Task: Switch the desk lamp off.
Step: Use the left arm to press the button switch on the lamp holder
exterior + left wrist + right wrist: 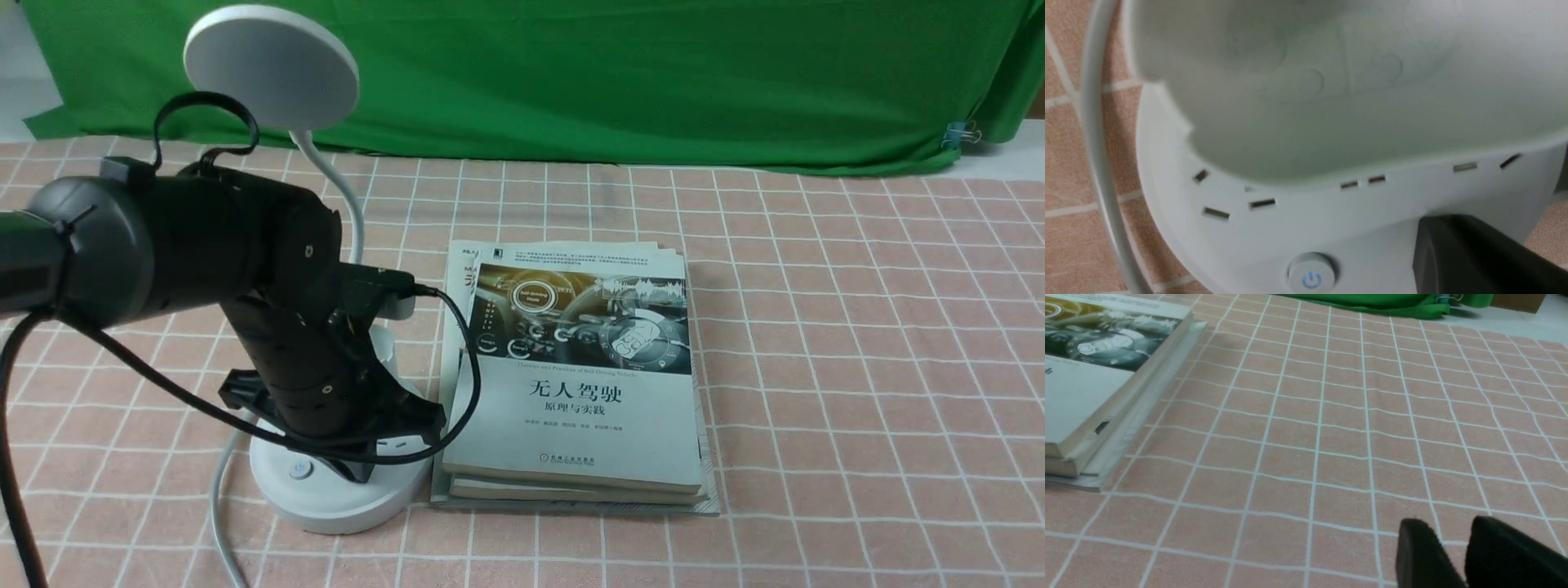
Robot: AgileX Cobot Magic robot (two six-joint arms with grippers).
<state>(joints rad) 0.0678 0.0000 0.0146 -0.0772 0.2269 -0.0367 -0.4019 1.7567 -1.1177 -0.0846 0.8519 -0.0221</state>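
The black cable [16, 506] loops nearest, off the left arm [196, 237]. The lamp [335, 513] stands on the table [857, 367], left of the books [571, 408]. The left pincer [1439, 222], pressed together, is at its base, near the power button [1311, 277]; the right [1447, 531] is slightly spread. Pressing seems the step in hand (contact I cannot tell); next, aim squarely, press lightly, lift.

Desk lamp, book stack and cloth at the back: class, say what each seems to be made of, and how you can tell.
Desk lamp: probably smooth plastic, satin white; soft highlights and moulded edges suggest it.
Book stack: paper, with smooth printed covers; page edges show at the side.
Green cloth: matt woven fabric, perhaps cotton or polyester; it hangs in soft folds.
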